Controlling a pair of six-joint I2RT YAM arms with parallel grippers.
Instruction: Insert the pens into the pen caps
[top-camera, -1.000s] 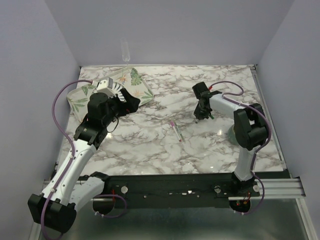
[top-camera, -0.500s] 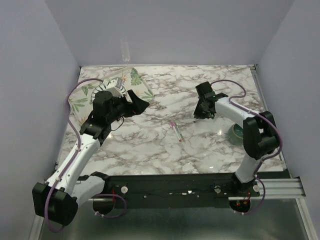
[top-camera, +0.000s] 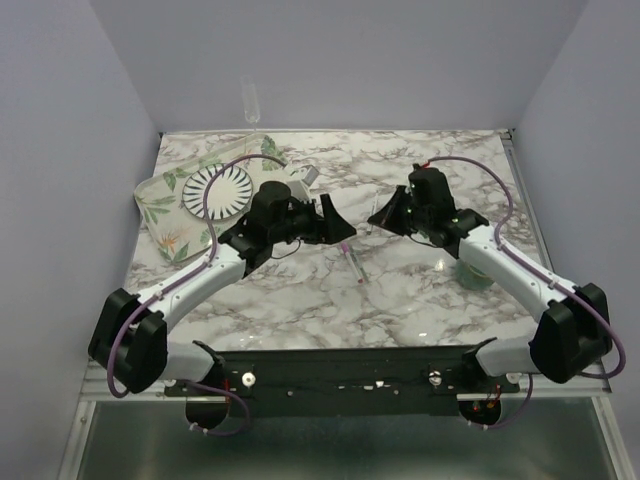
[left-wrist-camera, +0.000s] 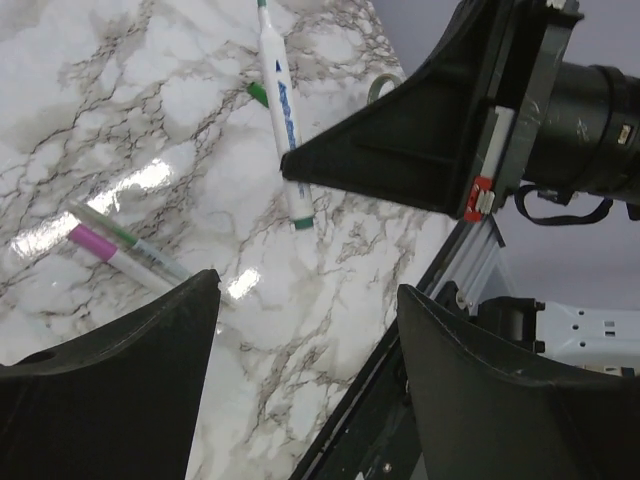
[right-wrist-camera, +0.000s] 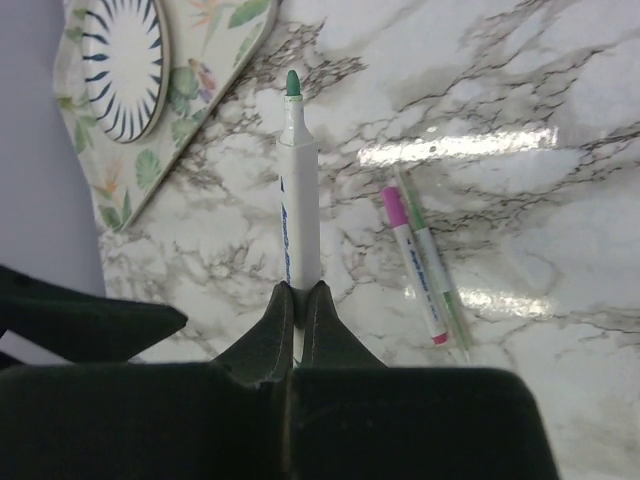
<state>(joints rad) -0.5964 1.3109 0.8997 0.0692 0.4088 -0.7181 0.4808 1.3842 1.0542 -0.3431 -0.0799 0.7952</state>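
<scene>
My right gripper (right-wrist-camera: 301, 290) is shut on the rear of a white-barrelled pen (right-wrist-camera: 298, 200), whose bare green tip points away from it. In the top view this gripper (top-camera: 383, 215) hovers over the table's middle, facing my left gripper (top-camera: 338, 222). The left gripper (left-wrist-camera: 308, 290) stands open with nothing between its fingers, just short of the held pen (left-wrist-camera: 283, 120). A small green pen cap (left-wrist-camera: 257, 93) lies on the marble behind that pen. A second white pen with a magenta end (right-wrist-camera: 415, 265) lies on the table beside a thinner greenish stick (right-wrist-camera: 440, 275).
A leaf-patterned tray (top-camera: 160, 215) with a striped plate (top-camera: 218, 187) sits at the back left. A green cup stands under the right arm. The pen with the magenta end (top-camera: 352, 262) rests just in front of both grippers.
Both arms have swung in toward the table's middle. The left gripper left the tray and narrowed a little. The right gripper carried its pen leftward, up off the table.
</scene>
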